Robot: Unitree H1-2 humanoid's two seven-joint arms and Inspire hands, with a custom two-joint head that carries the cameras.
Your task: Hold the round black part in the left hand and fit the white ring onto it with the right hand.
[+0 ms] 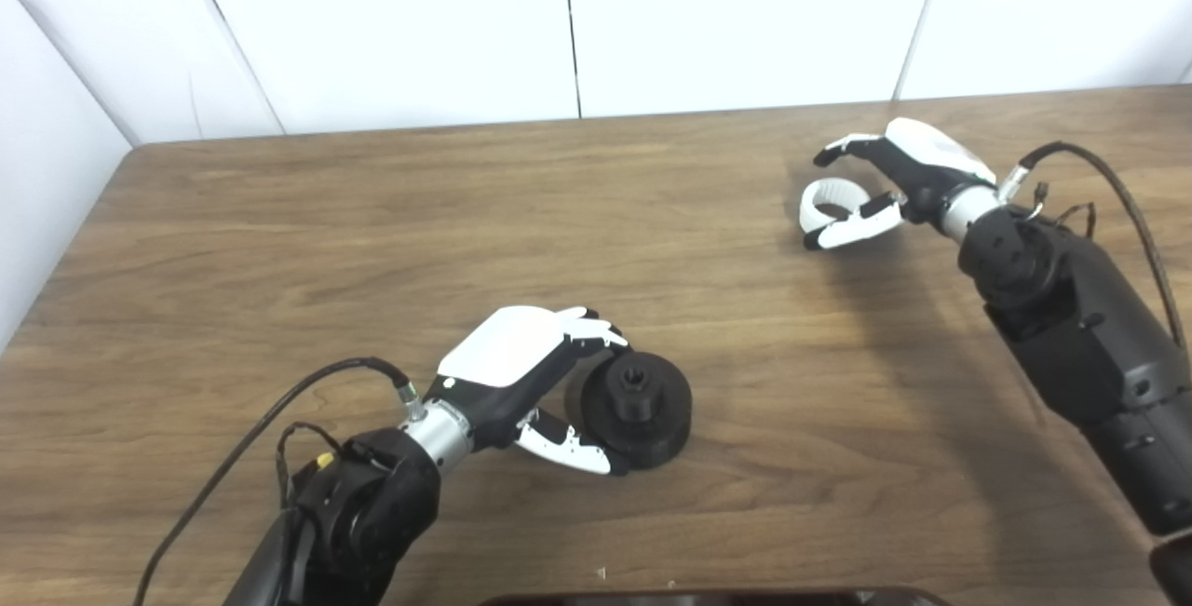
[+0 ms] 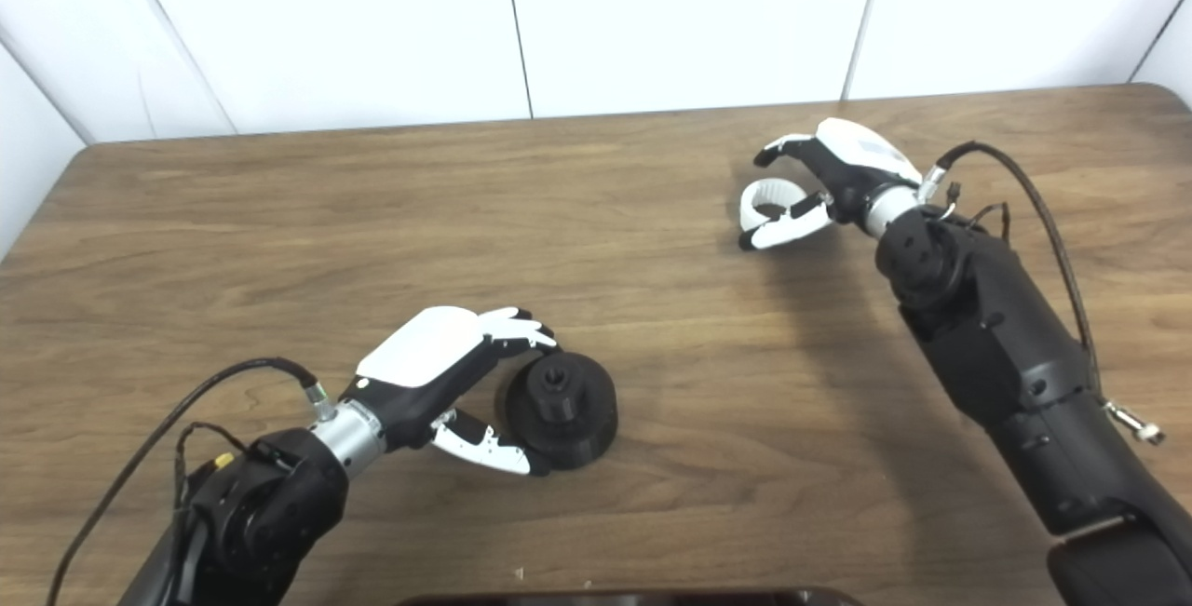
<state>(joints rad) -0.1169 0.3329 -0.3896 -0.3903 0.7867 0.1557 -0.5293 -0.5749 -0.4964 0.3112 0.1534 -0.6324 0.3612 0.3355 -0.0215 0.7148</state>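
while the left hand point(image 1: 521, 373) cups the round black part point(image 1: 639, 410) on the wooden table point(image 1: 466, 215), its fingers hide the part's near-left edge. far right, the right hand point(image 1: 885, 182) curls around the ribbed white ring point(image 1: 824, 199), thumb covering part of it; actual grip is hard to tell.

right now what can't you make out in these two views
- Left hand on the round black part: fingers wrap its left side, but contact is hidden behind the part in both views, so a firm hold is unclear.
- Right hand at the white ring: thumb and fingers bracket it; whether it is pinched or lifted off the table is too small to tell.
- Dark object: cut off by the bottom edge.
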